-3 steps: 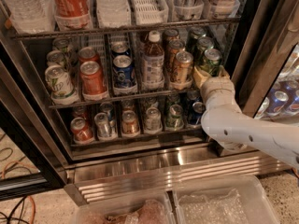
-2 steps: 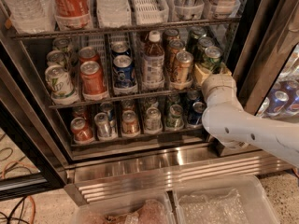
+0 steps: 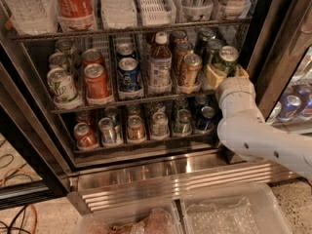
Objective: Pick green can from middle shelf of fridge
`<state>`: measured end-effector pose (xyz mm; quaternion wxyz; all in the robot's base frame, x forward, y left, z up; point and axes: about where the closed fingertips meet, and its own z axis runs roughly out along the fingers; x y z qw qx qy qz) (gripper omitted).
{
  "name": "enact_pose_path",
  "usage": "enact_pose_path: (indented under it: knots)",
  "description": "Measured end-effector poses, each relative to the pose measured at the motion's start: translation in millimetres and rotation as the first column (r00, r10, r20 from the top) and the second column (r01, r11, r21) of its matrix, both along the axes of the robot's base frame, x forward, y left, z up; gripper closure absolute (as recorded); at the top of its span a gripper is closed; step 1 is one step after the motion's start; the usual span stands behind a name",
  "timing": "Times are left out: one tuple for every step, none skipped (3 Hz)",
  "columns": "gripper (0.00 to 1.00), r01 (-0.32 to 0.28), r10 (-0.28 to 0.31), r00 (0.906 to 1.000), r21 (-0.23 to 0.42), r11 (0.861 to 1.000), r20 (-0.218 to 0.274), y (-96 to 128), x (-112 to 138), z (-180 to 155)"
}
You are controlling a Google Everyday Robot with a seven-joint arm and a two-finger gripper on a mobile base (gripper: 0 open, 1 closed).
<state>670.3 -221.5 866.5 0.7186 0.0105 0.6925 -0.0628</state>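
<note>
The fridge point(image 3: 146, 175) stands open, with cans and bottles on its racks. The green can point(image 3: 226, 58) is at the right front of the middle shelf point(image 3: 126, 97), with two more dark green cans point(image 3: 213, 47) in the lane behind it. My gripper point(image 3: 227, 74) reaches in from the right on a white arm point(image 3: 253, 135). Its tan fingers point(image 3: 213, 75) sit on either side of the green can's lower body and are shut on it. The can stands upright, and its base is hidden by the gripper.
The same shelf holds a tan-gold can point(image 3: 189, 71), a bottle point(image 3: 159, 62), a blue can point(image 3: 129, 73), red cans point(image 3: 96, 81) and a whitish can point(image 3: 62, 86). The black door frame point(image 3: 273, 48) is close on the right. Clear bins point(image 3: 229, 211) sit on the floor in front.
My gripper and the green can have shifted together slightly to the right, while the other cans stayed put.
</note>
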Motion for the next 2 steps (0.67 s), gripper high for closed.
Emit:
enact_pose_path:
  knots:
    - [1.00, -0.053, 0.053, 0.9986, 0.014, 0.999, -0.007, 10, -32, -1]
    - [1.00, -0.113, 0.113, 0.9933, 0.013, 0.994, -0.023, 18, -64, -4]
